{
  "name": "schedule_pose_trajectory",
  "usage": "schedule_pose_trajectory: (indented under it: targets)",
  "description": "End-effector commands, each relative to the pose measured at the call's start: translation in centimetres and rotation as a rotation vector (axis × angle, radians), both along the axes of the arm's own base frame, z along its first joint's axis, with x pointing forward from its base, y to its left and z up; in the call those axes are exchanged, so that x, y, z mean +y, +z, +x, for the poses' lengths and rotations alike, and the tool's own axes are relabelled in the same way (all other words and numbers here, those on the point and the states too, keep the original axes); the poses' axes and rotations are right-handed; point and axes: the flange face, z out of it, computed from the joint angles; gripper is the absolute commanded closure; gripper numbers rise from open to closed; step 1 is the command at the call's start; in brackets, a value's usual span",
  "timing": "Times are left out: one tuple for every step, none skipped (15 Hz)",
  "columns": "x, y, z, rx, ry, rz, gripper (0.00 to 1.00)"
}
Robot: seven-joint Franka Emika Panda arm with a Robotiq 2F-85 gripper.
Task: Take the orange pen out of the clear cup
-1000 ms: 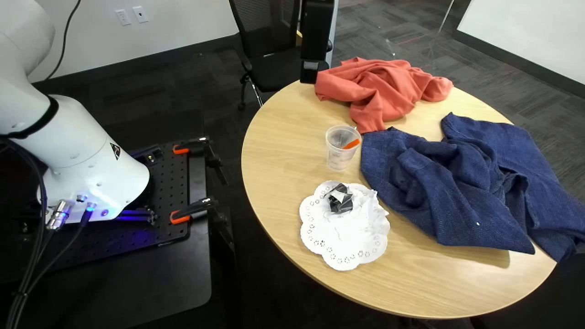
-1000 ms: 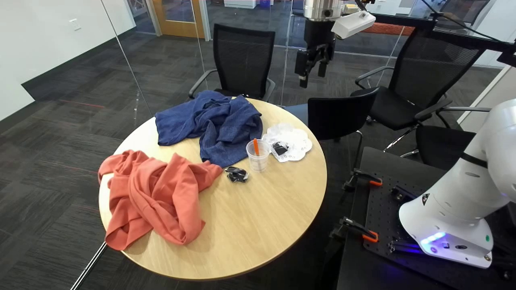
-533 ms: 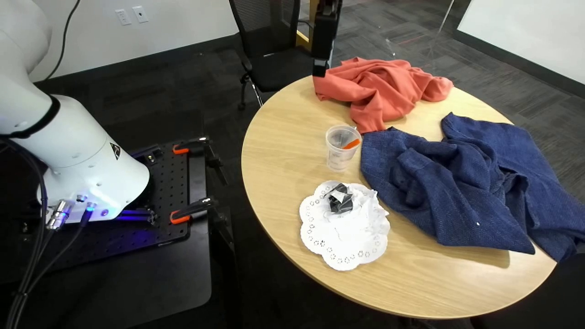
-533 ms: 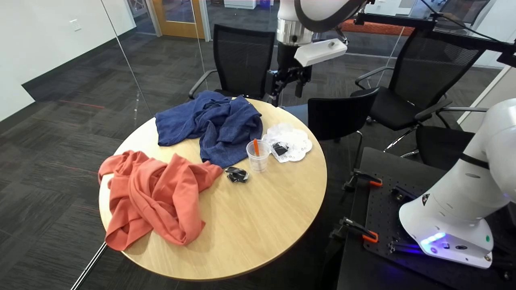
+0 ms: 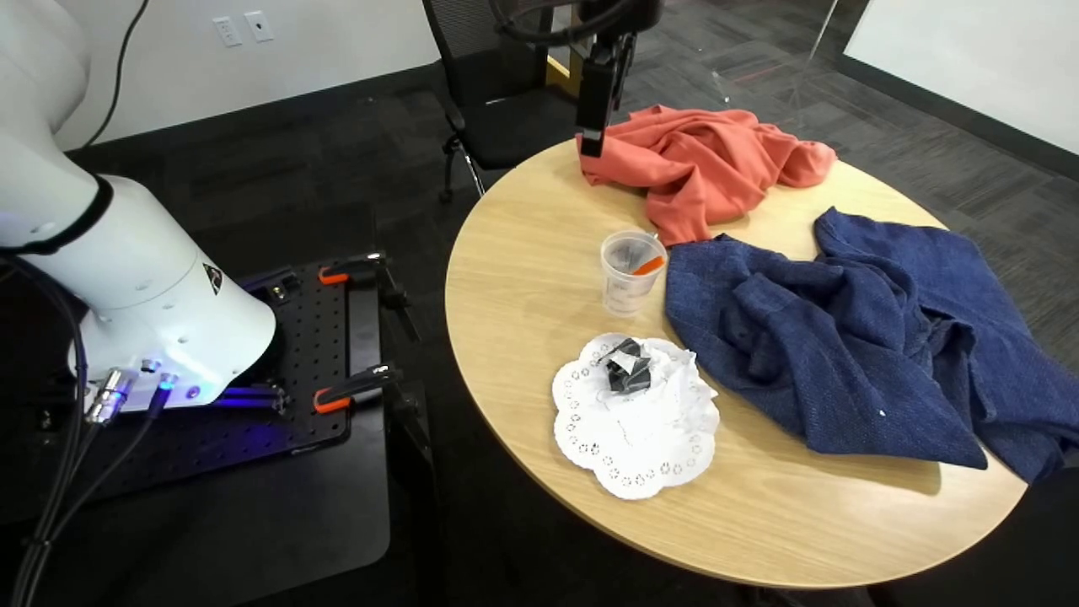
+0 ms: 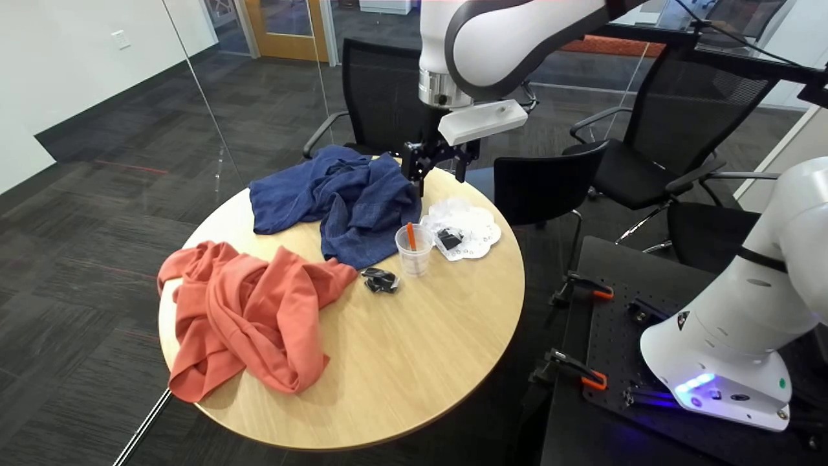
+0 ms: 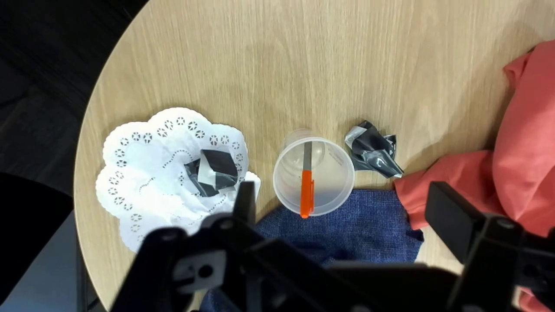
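Observation:
The orange pen [image 7: 307, 193] stands tilted in the clear cup [image 7: 336, 173]. Its orange capped end leans on the rim and pokes slightly past it; its grey part is inside. The pen [image 5: 649, 265] [image 6: 411, 237] and cup [image 5: 625, 297] [image 6: 414, 265] show in both exterior views. The cup is upright on the table. My gripper [image 7: 347, 212] is open and empty, with its fingers wide apart. In an exterior view the gripper [image 6: 440, 175] hangs above the table, behind the cup. In the wrist view the cup lies beyond the fingertips, nearer the left finger.
A blue cloth [image 7: 355, 229] lies against the cup's side. A red cloth [image 7: 533, 143] lies at the right in the wrist view. A black wrapper [image 7: 373, 147] is beside the cup. A white doily [image 7: 143, 182] with another black wrapper [image 7: 217, 169] is on the other side.
The arm has come in over the table. In an exterior view the gripper has moved left and down, closer to the cup. The pen, cup and other objects have not moved.

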Motion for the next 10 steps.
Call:
schedule_pose_trajectory:
  targets:
    - [0.0,0.1,0.0,0.001,0.001,0.0,0.0]
    - [0.0,0.1,0.0,0.001,0.0,0.0,0.0]
    - [0.0,0.1,0.0,0.001,0.0,0.0,0.0]
    - [0.0,0.1,0.0,0.001,0.0,0.0,0.0]
    - [0.1,-0.4,0.3,-0.01,-0.014,-0.019,0.0]
    - [0.2,-0.7,0.5,-0.011,-0.011,-0.024,0.0]
    - [0.3,-1.2,0.7,-0.021,-0.021,-0.033,0.0]
    - [0.4,-1.7,0.9,-0.028,-0.016,-0.04,0.0]
    - [0.5,-2.2,1.2,-0.03,-0.024,-0.044,0.0]
    - [0.6,-2.9,1.4,-0.036,-0.029,-0.044,0.0]
